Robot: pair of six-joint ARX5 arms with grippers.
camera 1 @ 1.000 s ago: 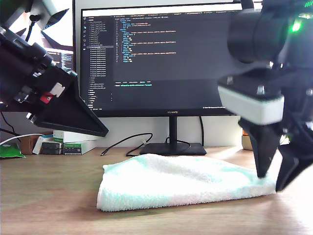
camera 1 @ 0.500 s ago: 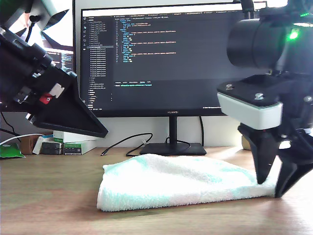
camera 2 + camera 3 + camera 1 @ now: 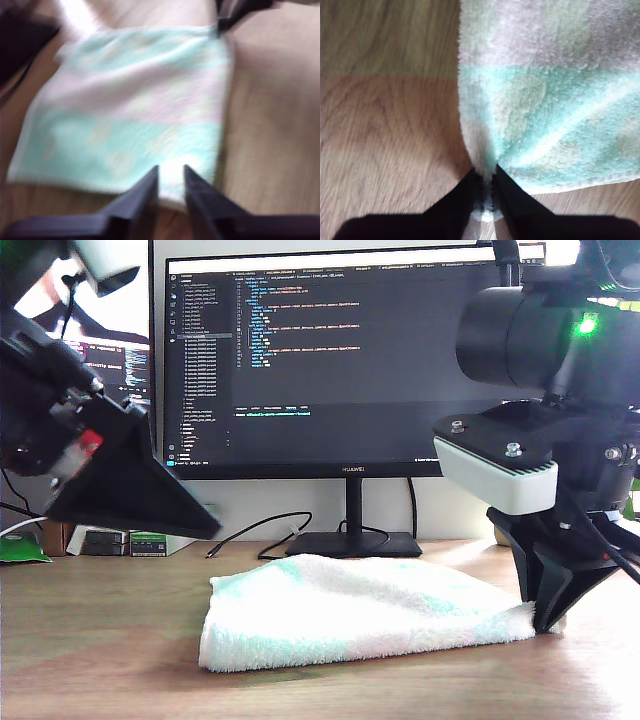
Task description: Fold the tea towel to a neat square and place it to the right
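Note:
The tea towel (image 3: 350, 610) lies folded and flat on the wooden table, pale mint with pink bands (image 3: 130, 115). My second gripper (image 3: 542, 618) is down at the towel's corner on the exterior view's right, shut on that corner; the cloth puckers into its closed tips (image 3: 487, 182), with the towel (image 3: 545, 100) spreading away from them. My first gripper (image 3: 205, 520) hangs above the table at the exterior view's left, blurred. Its fingers (image 3: 171, 172) stand slightly apart over the towel's near edge, holding nothing. The second gripper's tip (image 3: 222, 22) shows at the towel's far corner.
A large monitor (image 3: 330, 360) on a black stand (image 3: 350, 543) rises just behind the towel, with a black cable (image 3: 260, 530) beside the base. Small boxes (image 3: 140, 535) and a green packet (image 3: 18, 548) sit at the back on the exterior view's left. Bare wood (image 3: 100, 640) surrounds the towel.
My second gripper's fingers, astride the towel's corner before, have come together on it. My first arm has shifted slightly toward the exterior view's left and is blurred.

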